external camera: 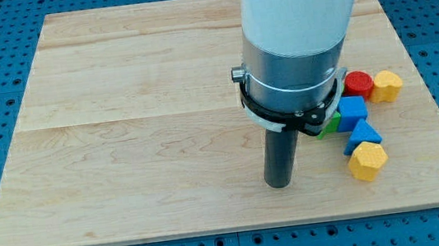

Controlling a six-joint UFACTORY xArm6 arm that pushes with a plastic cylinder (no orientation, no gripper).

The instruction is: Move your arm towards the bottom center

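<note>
Our arm comes down from the view's top as a broad white housing, then a grey metal collar ringed by a black clamp. Below it the straight dark rod stands upright, my tip [279, 184] low, right of centre.

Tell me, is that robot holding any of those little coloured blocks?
Nothing is held. The arm ends in a plain dark rod; my tip rests on the wooden board, apart from the yellow hexagonal block to the view's right.
</note>
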